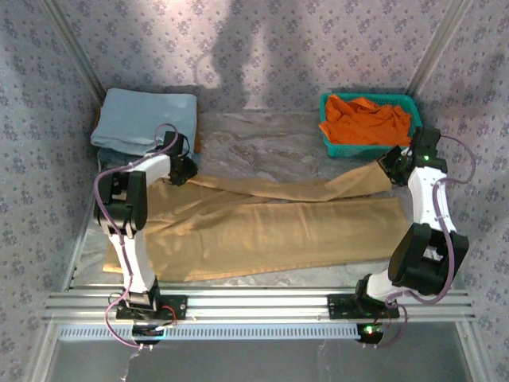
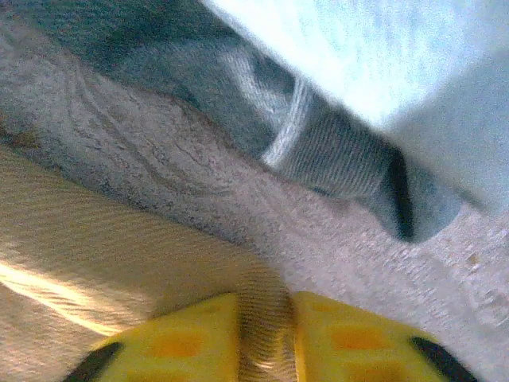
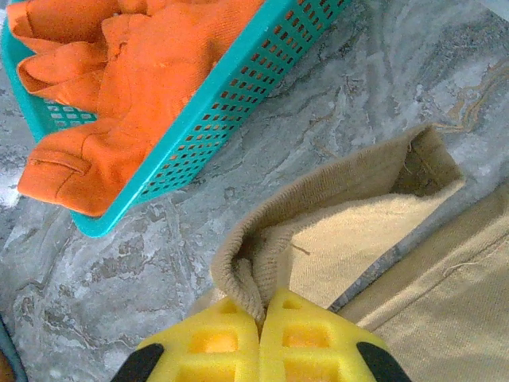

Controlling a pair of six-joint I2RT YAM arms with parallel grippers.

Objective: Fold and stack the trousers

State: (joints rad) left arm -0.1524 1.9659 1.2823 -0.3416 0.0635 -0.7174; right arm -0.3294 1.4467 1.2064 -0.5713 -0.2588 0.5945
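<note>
The tan trousers (image 1: 262, 227) lie spread across the table, waist to the left and legs running right. My left gripper (image 1: 184, 171) sits at the upper waist corner, and its yellow fingers (image 2: 187, 342) are shut on a fold of the tan cloth (image 2: 266, 318). At the far right my right gripper (image 1: 395, 167) holds the cuff of the upper leg. In the right wrist view its yellow fingers (image 3: 306, 338) are shut on the bunched hem of the trousers (image 3: 334, 231).
A folded light blue cloth (image 1: 143, 119) lies at the back left, close behind the left gripper. At the back right stands a teal basket (image 1: 330, 143) holding an orange garment (image 1: 366, 119). Patterned walls close in the sides, and an aluminium rail (image 1: 254, 306) runs along the front.
</note>
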